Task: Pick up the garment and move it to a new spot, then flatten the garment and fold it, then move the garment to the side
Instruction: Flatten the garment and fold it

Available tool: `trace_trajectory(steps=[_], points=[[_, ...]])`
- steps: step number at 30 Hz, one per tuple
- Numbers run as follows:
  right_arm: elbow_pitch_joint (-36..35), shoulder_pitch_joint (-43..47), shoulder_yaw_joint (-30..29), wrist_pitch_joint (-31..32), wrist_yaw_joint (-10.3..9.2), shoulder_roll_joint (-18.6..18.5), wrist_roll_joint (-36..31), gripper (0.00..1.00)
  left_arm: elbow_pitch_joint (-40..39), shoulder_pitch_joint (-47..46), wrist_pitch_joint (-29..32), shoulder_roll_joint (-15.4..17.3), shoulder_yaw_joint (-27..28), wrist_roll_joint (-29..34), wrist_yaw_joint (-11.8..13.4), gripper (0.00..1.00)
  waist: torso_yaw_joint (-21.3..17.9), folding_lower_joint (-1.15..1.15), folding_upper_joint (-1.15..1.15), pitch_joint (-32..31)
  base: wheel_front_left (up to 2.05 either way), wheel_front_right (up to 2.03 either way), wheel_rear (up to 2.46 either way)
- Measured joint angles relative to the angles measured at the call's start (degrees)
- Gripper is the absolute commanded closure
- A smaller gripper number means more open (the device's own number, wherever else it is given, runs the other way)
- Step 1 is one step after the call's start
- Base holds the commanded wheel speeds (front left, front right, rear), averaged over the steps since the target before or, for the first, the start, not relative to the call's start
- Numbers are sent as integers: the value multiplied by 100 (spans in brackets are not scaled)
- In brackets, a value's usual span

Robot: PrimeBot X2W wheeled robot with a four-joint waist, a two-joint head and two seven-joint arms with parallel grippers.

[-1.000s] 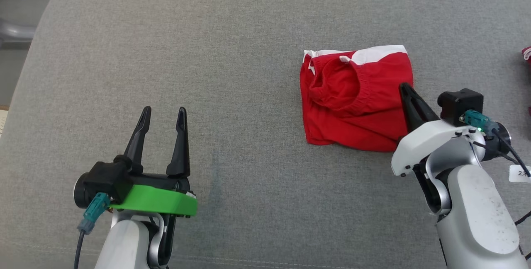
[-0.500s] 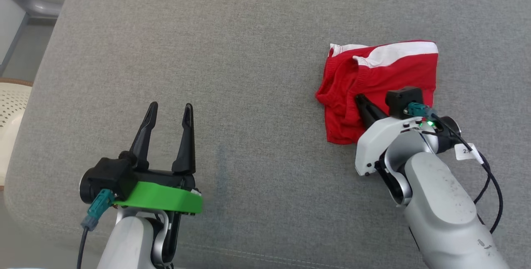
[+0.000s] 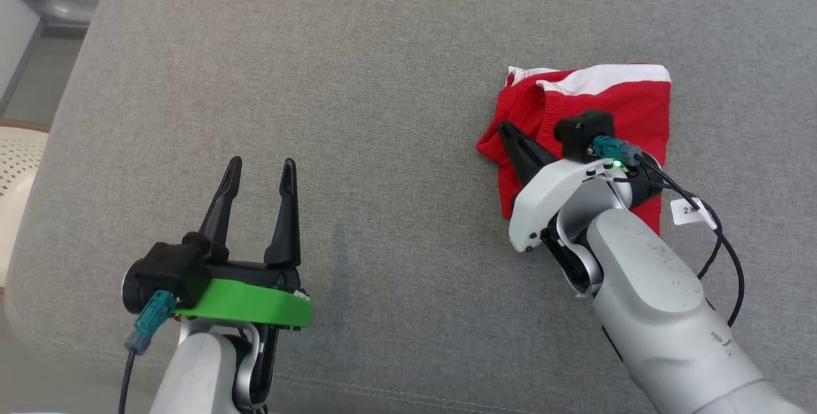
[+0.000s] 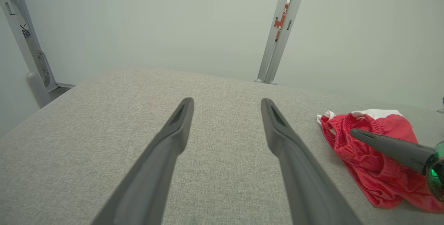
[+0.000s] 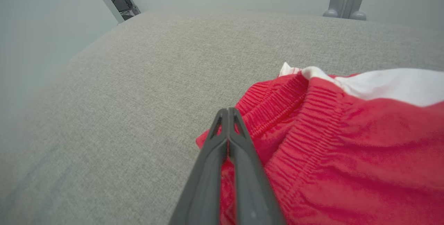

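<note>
The garment is a pair of red shorts with a white band, lying folded and rumpled on the grey padded surface at the right. My right gripper is shut, its joined tips low over the shorts' left edge by the ribbed waistband. In the right wrist view the fingers are pressed together above the red cloth, and no cloth shows between them. My left gripper stands open far to the left over bare surface, nothing between its fingers. Its wrist view also catches the shorts and the right gripper.
The padded surface's rounded edge runs down the left of the head view, with a white perforated object beyond it. Grey metal posts stand behind the far edge.
The camera shifted after the earliest frame. Since half a second ago my right gripper has slid left across the shorts to their left edge, bunching that side slightly. The left arm stayed still.
</note>
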Motion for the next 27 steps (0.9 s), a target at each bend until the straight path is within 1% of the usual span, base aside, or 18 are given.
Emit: trace_trajectory(steps=[4, 5, 6, 7, 9, 11, 17, 21, 24, 27], points=[[-377, 73, 32, -441, -1, 0, 403, 100, 9, 25, 0, -1, 96, 18, 14, 0, -99, 0, 0, -81, 0, 0, 0], [-503, 126, 18, -539, 0, 0, 454, 77, 12, 43, 0, -1, 134, 35, 19, 0, -128, 0, 0, -107, 0, 0, 0], [-656, 215, 0, -627, 0, 0, 491, 16, 15, 81, 0, -1, 182, 55, 22, 0, -168, 0, 0, -140, 0, 0, 0], [-840, 347, -41, -734, 0, 2, 537, 0, 26, 130, 0, 0, 230, 67, 23, 0, -212, 0, 0, -178, 0, 0, 0], [-1157, 591, -157, -850, -1, 0, 590, 0, 33, 210, 0, -2, 342, 101, 22, 0, -297, 0, 0, -255, 0, 0, 0], [-1512, 831, -377, -938, -1, 2, 479, 0, 30, 281, 0, -1, 453, 131, 21, 0, -396, 0, 0, -336, 0, 0, 0], [-2582, 1672, -1156, -917, -1, -12, -93, 0, 22, 496, 0, -1, 743, 167, 13, 0, -768, 0, 0, -618, 0, 0, 0], [-2858, 2072, -1658, -641, -1, -80, -371, 0, 23, 592, 0, -1, 836, 166, 15, 0, -998, 0, 0, -824, 0, 0, 0], [-2959, 2250, -1956, -545, -1, -153, -369, 0, 110, 650, 0, -2, 853, 191, -2, 0, -1152, 0, 0, -971, 0, 0, 0], [-2917, 2399, -2073, -453, -1, -312, -371, 0, 181, 708, 0, -2, 876, 208, -48, 0, -1295, 0, 0, -1114, 0, 0, 0]])
